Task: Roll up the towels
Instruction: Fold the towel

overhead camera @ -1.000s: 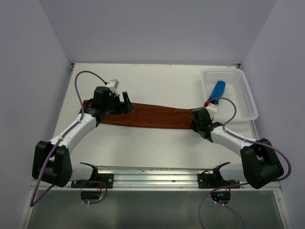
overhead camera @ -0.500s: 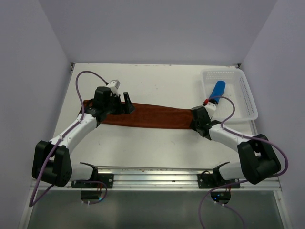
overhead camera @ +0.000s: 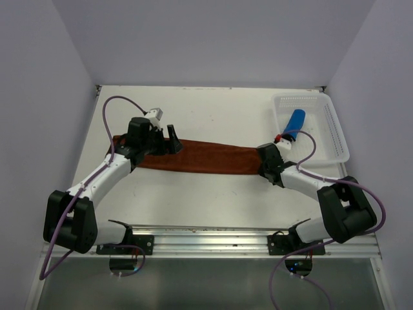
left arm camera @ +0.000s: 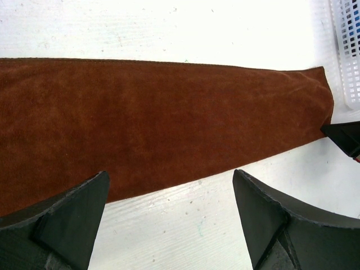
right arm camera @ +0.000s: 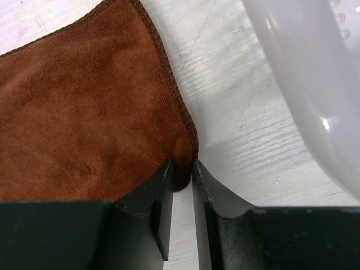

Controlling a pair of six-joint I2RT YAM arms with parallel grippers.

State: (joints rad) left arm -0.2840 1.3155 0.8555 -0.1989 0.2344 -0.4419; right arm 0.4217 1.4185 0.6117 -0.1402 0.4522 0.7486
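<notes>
Brown towel (overhead camera: 200,156): long and flat, lying across the middle of the counter (overhead camera: 213,113) from the left side toward the right side.
Blue towel (overhead camera: 295,121): rolled up, inside the white basket (overhead camera: 335,132) near the far right corner.
Right claw (right arm camera: 181,179): pinched tight on the near right corner of the brown towel.
Left claw (left arm camera: 169,216): fingers wide apart, over the left part of the brown towel, holding nothing.
</notes>
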